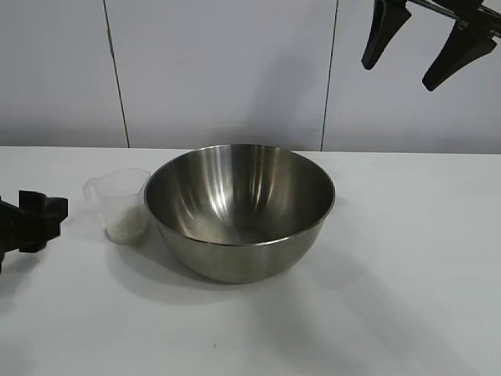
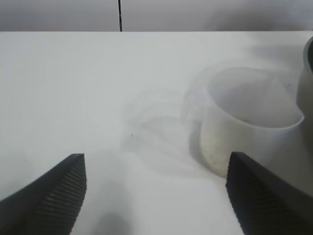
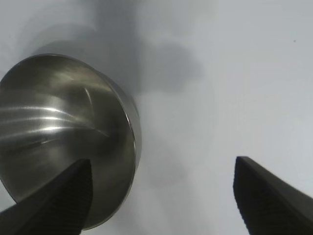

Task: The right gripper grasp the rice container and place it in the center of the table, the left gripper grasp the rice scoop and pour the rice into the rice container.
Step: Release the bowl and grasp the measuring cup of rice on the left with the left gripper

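The rice container, a large shiny steel bowl, stands on the white table near its middle; it also shows in the right wrist view and as an edge in the left wrist view. The rice scoop, a translucent cup with rice in its bottom, stands just left of the bowl and shows in the left wrist view. My left gripper is open, low over the table, left of the scoop. My right gripper is open, high above the table's right side.
A grey panelled wall rises behind the table. Bare tabletop lies in front of the bowl and to its right.
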Available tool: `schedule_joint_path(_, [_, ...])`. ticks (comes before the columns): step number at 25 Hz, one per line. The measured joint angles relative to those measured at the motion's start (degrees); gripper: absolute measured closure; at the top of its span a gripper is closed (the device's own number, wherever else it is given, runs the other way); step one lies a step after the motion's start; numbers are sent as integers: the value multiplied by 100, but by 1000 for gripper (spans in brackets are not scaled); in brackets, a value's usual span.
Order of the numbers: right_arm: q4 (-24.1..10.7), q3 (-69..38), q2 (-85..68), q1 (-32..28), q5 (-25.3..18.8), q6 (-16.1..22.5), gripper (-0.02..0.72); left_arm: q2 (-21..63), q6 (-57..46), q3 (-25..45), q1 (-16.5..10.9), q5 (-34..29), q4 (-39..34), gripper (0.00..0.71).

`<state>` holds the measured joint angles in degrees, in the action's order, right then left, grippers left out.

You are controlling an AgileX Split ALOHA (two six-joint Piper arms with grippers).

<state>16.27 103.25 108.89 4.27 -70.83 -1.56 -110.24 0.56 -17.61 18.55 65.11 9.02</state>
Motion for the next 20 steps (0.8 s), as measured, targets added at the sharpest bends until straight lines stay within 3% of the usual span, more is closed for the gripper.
schedule_joint_path(13, [-5,0,0,0,0,-6,160,-994,258,-811,-20,72,-20,140])
schedule_joint_path(20, [-15,0,0,0,5,-6,160,-1195,263,-988,-462,85,-170,140])
